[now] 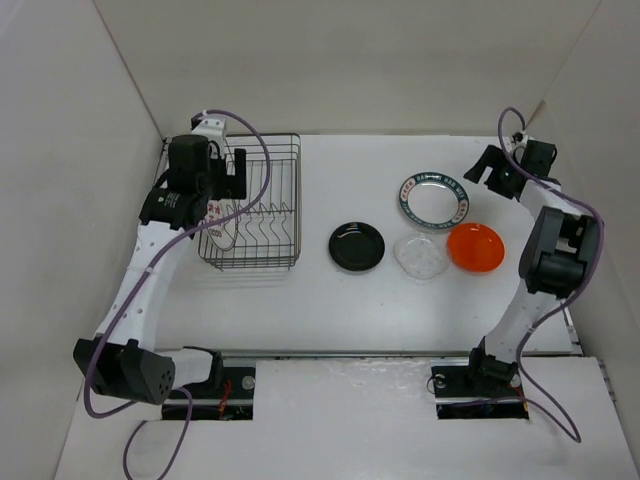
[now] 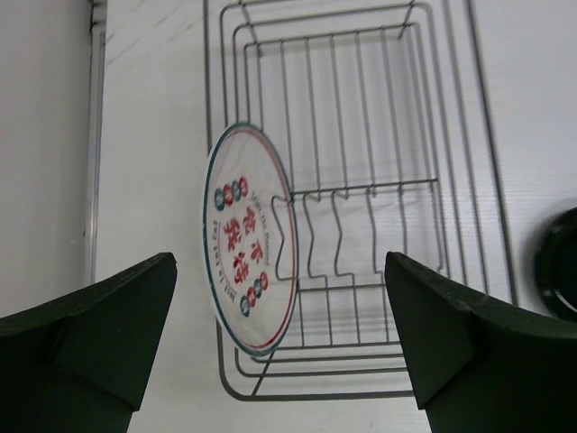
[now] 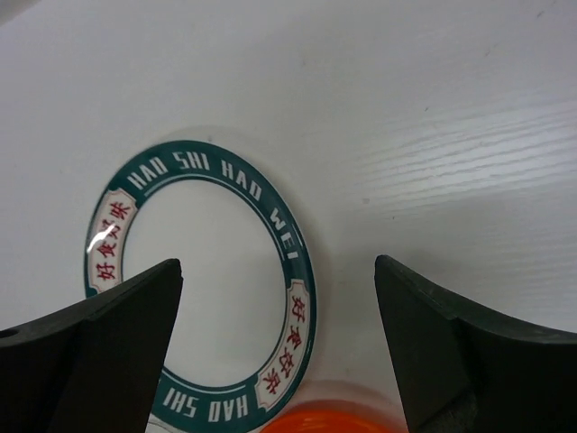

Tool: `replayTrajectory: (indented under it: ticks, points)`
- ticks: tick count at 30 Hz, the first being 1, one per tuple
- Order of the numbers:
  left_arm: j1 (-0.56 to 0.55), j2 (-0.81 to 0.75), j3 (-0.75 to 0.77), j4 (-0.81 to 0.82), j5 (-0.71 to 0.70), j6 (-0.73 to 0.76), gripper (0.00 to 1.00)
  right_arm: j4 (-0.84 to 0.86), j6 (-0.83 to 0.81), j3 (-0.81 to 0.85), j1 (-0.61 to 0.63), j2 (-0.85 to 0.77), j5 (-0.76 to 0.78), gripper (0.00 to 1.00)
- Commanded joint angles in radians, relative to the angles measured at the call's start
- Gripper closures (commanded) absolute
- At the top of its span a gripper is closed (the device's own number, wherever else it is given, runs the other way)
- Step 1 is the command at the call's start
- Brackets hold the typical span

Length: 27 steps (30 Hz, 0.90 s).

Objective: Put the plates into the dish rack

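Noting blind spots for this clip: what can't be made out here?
- Top view: the racked plate in the dish rack, partly covered by the left arm.
- Left wrist view: black plate, mostly cut off by the right edge.
- Right wrist view: orange plate, mostly cut off by the bottom edge; green-rimmed plate, partly behind the right gripper.

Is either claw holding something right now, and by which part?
Nothing is held. The left claw gapes above the racked plate; the right claw hangs open over the green-rimmed plate.
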Motion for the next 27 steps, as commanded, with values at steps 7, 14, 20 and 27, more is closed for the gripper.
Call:
replayTrajectory:
  ticks: [7,14,20,27]
  points:
    - [0.021,-0.029,0.117,-0.058,0.263,0.039,0.00,-0.103,-0.049,0.160,-0.009,0.228,-0.272,0.14]
    - [0.021,-0.020,0.146,-0.080,0.281,0.039,0.00,-0.175,-0.049,0.177,-0.009,0.304,-0.245,0.35]
    - [0.021,-0.001,0.146,-0.080,0.281,0.039,0.00,-0.196,-0.027,0.177,-0.009,0.304,-0.223,0.52]
    - [0.021,0.020,0.146,-0.080,0.281,0.039,0.00,-0.227,-0.027,0.166,-0.009,0.304,-0.223,0.93]
